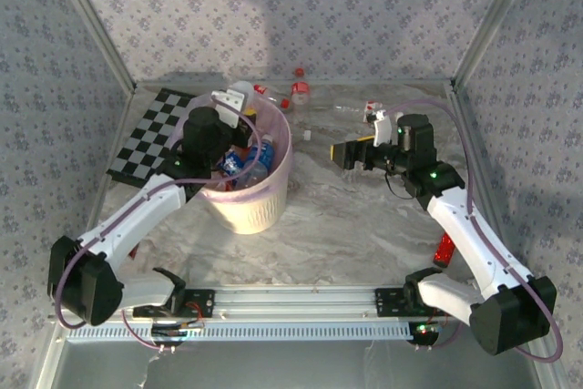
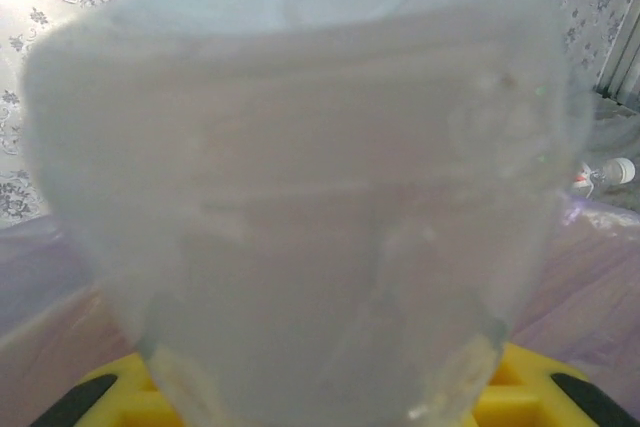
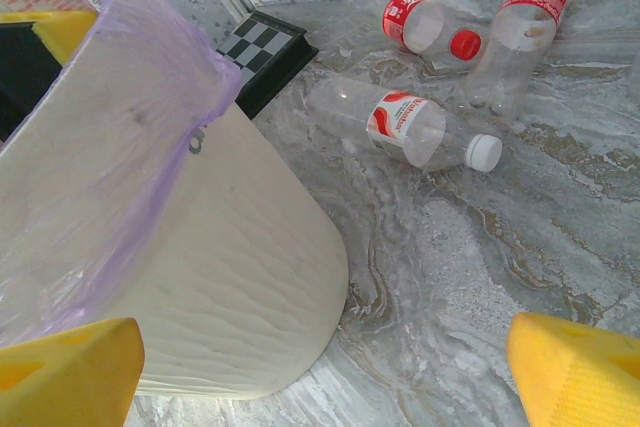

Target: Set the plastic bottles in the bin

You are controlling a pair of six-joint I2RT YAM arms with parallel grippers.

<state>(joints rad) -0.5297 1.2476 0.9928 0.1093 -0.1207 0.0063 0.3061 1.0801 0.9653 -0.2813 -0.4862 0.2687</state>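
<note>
The bin point(image 1: 260, 202), cream with a pink liner, stands left of centre and holds several plastic bottles point(image 1: 248, 163), one with a blue label. My left gripper point(image 1: 224, 108) hovers over the bin's far rim, shut on a clear bottle point(image 1: 235, 96). That bottle point(image 2: 310, 197) looms blurred and pale between the yellow fingers point(image 2: 90, 397). My right gripper point(image 1: 349, 154) is open and empty to the right of the bin point(image 3: 200, 277). Its yellow fingertips point(image 3: 70, 372) straddle bare table. Beyond it lie a white-capped bottle point(image 3: 420, 132) and two red-labelled bottles point(image 3: 430, 29).
A black-and-white chequered board point(image 1: 150, 138) lies left of the bin, by the left wall. More bottles and red caps point(image 1: 298, 89) are scattered along the back wall. A flat red bar point(image 1: 444, 249) lies beside the right arm. The marbled table point(image 1: 346, 225) is bare in front.
</note>
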